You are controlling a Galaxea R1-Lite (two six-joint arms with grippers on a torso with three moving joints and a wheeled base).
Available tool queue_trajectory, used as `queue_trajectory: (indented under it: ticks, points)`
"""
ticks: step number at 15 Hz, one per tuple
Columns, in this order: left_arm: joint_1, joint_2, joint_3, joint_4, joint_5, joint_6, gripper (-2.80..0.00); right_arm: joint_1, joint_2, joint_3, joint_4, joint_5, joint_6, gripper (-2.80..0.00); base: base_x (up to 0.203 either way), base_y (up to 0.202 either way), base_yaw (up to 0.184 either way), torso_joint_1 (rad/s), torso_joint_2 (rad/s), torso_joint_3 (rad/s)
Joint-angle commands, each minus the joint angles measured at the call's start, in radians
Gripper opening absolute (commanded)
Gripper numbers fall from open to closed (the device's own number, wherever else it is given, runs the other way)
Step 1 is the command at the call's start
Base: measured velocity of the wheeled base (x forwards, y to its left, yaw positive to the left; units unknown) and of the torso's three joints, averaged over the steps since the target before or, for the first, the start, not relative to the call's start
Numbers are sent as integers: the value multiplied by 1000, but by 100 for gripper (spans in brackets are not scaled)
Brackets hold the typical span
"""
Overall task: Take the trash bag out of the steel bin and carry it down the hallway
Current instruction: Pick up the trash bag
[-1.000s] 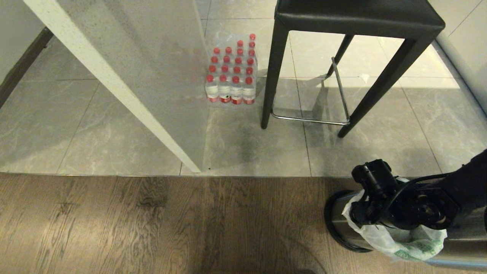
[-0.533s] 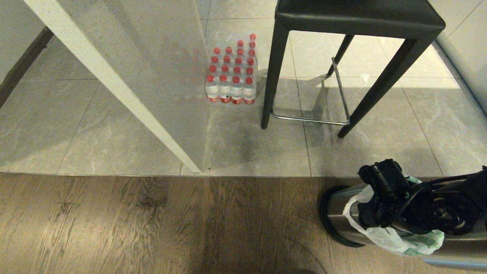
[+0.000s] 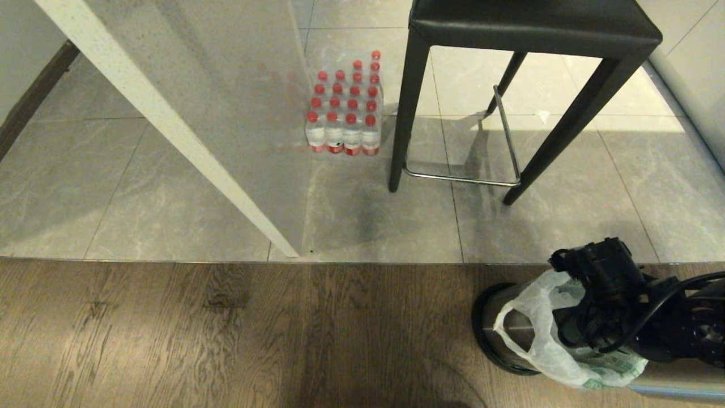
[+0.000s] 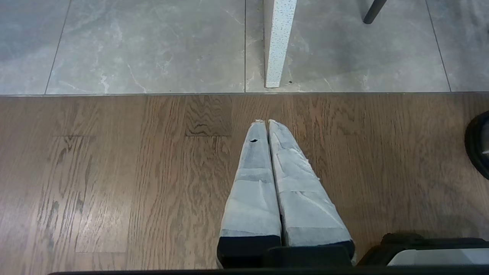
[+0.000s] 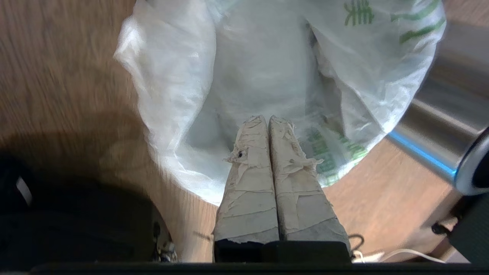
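Since the earlier frames the right gripper [image 5: 269,119] has pulled right and nearer, dragging more of the trash bag [image 3: 544,345] out; a loop handle now hangs free on the bag's left side. Its jaws are pressed together, taped fingers [image 5: 248,183] against thin bag film; whether film is pinched between the tips can't be told. The bag is half out of the steel bin [image 3: 498,328], which sits at the right near corner on the wood floor, apparently upright. The left gripper [image 4: 267,121] is parked over bare wood, jaws closed, empty. Risks: film could slip from the tips or tear if it snags the rim; the bin may drag along with the bag. Green print on the bag, characters not legible. Far: stool [image 3: 532,25], water bottle pack [image 3: 345,113] with red caps, labels unreadable.
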Motion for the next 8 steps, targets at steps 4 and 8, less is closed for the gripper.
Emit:
queue_trajectory:
  ticks: [4,8]
  points:
    - [0,0,0,0,0,0,-280,0,-41,-15,11,-26,4,-280,0,0,0,0,0,0]
    - [0,0,0,0,0,0,-280,38,-37,15,25,-30,6,-280,0,0,0,0,0,0]
